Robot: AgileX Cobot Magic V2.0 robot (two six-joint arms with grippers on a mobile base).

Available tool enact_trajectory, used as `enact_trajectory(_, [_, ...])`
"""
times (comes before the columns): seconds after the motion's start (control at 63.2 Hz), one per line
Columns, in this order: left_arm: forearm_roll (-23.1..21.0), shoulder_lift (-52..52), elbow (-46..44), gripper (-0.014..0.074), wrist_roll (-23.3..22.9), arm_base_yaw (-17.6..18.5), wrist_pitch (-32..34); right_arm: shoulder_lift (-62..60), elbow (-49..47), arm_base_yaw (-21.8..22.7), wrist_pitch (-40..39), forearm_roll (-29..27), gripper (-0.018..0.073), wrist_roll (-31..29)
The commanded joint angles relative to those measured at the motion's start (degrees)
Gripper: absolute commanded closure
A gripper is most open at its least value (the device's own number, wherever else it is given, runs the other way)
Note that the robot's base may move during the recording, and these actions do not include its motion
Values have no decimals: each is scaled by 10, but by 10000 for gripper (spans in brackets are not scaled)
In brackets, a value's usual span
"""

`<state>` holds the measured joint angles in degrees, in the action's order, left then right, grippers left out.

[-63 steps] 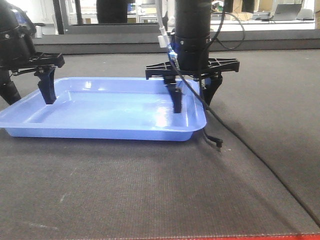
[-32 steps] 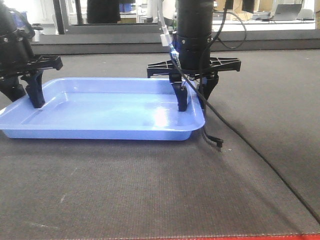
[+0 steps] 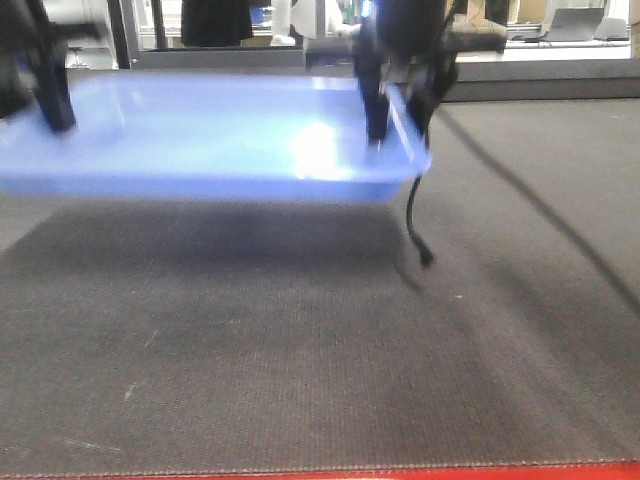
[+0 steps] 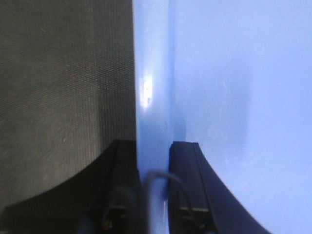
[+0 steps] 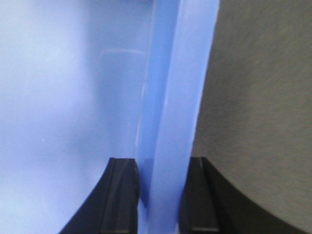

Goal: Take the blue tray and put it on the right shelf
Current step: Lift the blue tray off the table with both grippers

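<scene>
The blue tray (image 3: 200, 140) hangs level above the dark mat, blurred by motion, its shadow on the mat below. My left gripper (image 3: 30, 110) is shut on the tray's left rim, and my right gripper (image 3: 398, 125) is shut on its right rim. In the left wrist view the two black fingers (image 4: 187, 185) pinch the rolled rim (image 4: 151, 97) around the left gripper (image 4: 153, 161). The right wrist view shows the right gripper (image 5: 163, 170) clamped across the rim (image 5: 175, 97), one finger inside the tray and one outside. The right shelf is out of view.
The dark textured mat (image 3: 300, 350) covers the table, with a red edge (image 3: 400, 473) along the front. A loose black cable (image 3: 415, 220) dangles from the right arm below the tray's corner. Benches and equipment stand far behind.
The tray was resting on the mat with the fingers straddling its rims. Both grippers have since shut on it and raised it clear of the mat.
</scene>
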<state>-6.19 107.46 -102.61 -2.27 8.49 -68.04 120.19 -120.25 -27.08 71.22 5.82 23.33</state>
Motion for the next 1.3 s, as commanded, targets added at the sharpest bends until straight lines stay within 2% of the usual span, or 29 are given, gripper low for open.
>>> enact_trajectory(0.0, [6, -74, -21, 638, 0, 7, -20, -84, -7, 2, 49, 19, 537, -35])
enact_trajectory(0.111, [6, -101, -19, 638, -3, 8, -56, -125, 16, 2, 45, 19, 537, -59])
enact_trajectory(0.206, [6, -118, -12, 638, -6, 14, -58, -162, 60, 3, 38, 20, 537, -76])
enact_trajectory(0.411, [6, -130, 29, 638, -9, 47, -49, -254, 214, 6, -43, 19, 537, -76])
enact_trajectory(0.601, [6, -141, 97, 638, -27, 84, -37, -328, 362, 6, -74, 20, 537, -76])
enact_trajectory(0.696, [25, -155, 109, 638, -51, 104, -33, -358, 406, 6, -81, 20, 537, -76])
enact_trajectory(0.886, [98, -184, 109, 638, -110, 160, -57, -400, 414, 6, -69, 26, 537, -73])
enact_trajectory(1.107, [96, -189, 94, 638, -143, 202, -86, -422, 378, 6, -10, 70, 537, -44])
enact_trajectory(1.281, [90, -189, 60, 638, -153, 221, -86, -422, 342, 6, 5, 73, 537, -44])
